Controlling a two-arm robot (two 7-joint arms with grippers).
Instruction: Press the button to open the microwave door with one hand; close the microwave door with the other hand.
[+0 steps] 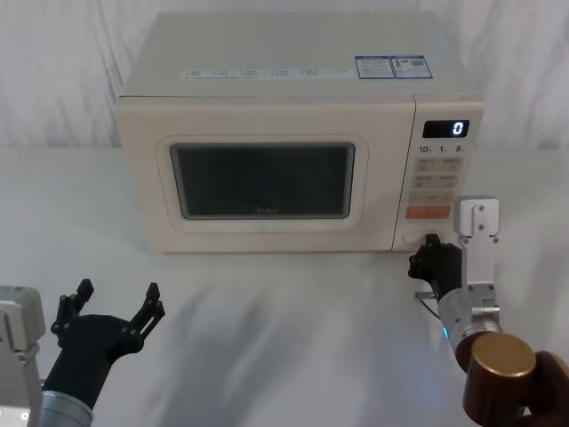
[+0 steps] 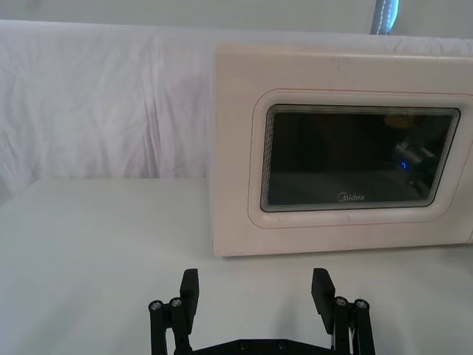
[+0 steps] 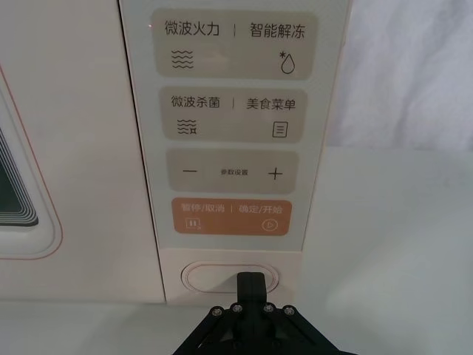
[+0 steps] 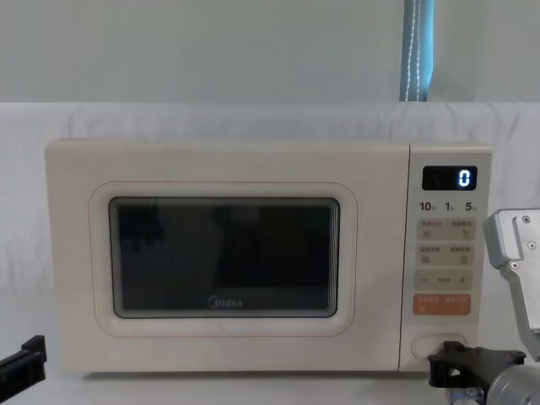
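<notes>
Opening step in hand: right gripper (image 3: 250, 283), fingers closed together, tip at the button (image 3: 230, 277) low on the microwave (image 1: 293, 133) panel, beside the still-shut microwave door (image 1: 262, 182). Left gripper (image 1: 114, 309) spread open, waiting before the microwave. Next, probably: firm forward push.

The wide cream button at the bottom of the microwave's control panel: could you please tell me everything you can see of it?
The wide, blank, rounded-rectangle cream button looks like smooth plastic, the same colour as the narrow control panel around it, and sits in a thin outlined recess. It lies lowest on the panel, directly below the orange key, right of the closed cream microwave door. The black right gripper, fingers shut, has its tip at the button's lower right part; whether it is pressing cannot be told.
</notes>
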